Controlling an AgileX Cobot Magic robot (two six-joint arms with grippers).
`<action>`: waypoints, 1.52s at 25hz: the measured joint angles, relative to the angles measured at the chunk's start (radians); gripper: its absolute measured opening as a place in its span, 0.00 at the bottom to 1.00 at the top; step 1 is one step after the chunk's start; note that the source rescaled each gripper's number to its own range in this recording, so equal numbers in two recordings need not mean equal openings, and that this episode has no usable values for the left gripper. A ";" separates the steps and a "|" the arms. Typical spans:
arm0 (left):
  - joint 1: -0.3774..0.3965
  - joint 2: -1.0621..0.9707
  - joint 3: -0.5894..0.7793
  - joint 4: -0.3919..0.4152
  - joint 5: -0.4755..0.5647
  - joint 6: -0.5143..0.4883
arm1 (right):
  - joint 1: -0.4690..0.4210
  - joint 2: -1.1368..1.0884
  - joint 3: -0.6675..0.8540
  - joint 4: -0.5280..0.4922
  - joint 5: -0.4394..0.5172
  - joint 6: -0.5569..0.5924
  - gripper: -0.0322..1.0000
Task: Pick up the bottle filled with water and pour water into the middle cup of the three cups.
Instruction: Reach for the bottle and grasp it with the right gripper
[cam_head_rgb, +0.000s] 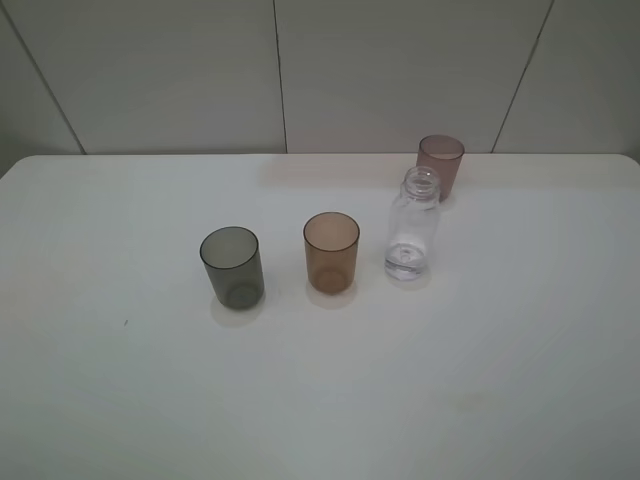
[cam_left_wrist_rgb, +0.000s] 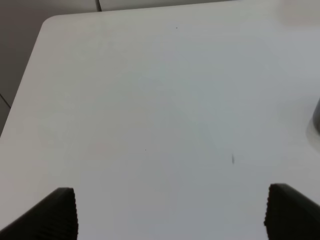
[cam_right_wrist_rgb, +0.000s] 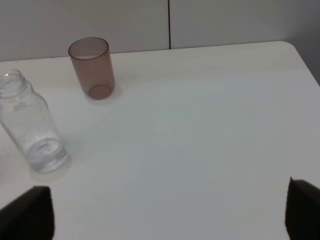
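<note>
The clear capless bottle (cam_head_rgb: 413, 225) stands upright on the white table (cam_head_rgb: 320, 400), with a little water at its bottom. The amber-brown middle cup (cam_head_rgb: 331, 252) stands just left of it. The smoky grey cup (cam_head_rgb: 232, 267) is further left. The pinkish-mauve cup (cam_head_rgb: 440, 165) stands behind the bottle. No gripper shows in the exterior high view. In the right wrist view the bottle (cam_right_wrist_rgb: 31, 130) and the pinkish-mauve cup (cam_right_wrist_rgb: 92, 67) stand ahead of my open, empty right gripper (cam_right_wrist_rgb: 167, 212). My left gripper (cam_left_wrist_rgb: 170, 212) is open over bare table; a sliver of the grey cup (cam_left_wrist_rgb: 316, 116) shows at the frame edge.
A grey panelled wall (cam_head_rgb: 300, 70) runs behind the table's far edge. The table's rounded far left corner (cam_left_wrist_rgb: 47, 22) and far right corner (cam_right_wrist_rgb: 292, 46) show in the wrist views. A small dark speck (cam_head_rgb: 125, 322) lies left of the grey cup.
</note>
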 joint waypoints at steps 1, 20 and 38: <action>0.000 0.000 0.000 0.000 0.000 0.000 | 0.000 0.000 0.000 0.000 0.000 0.000 1.00; 0.000 0.000 0.000 0.000 0.000 0.000 | 0.000 0.000 0.000 0.000 0.000 0.000 1.00; 0.000 0.000 0.000 0.000 0.000 0.000 | 0.000 0.062 0.000 0.035 0.000 0.000 1.00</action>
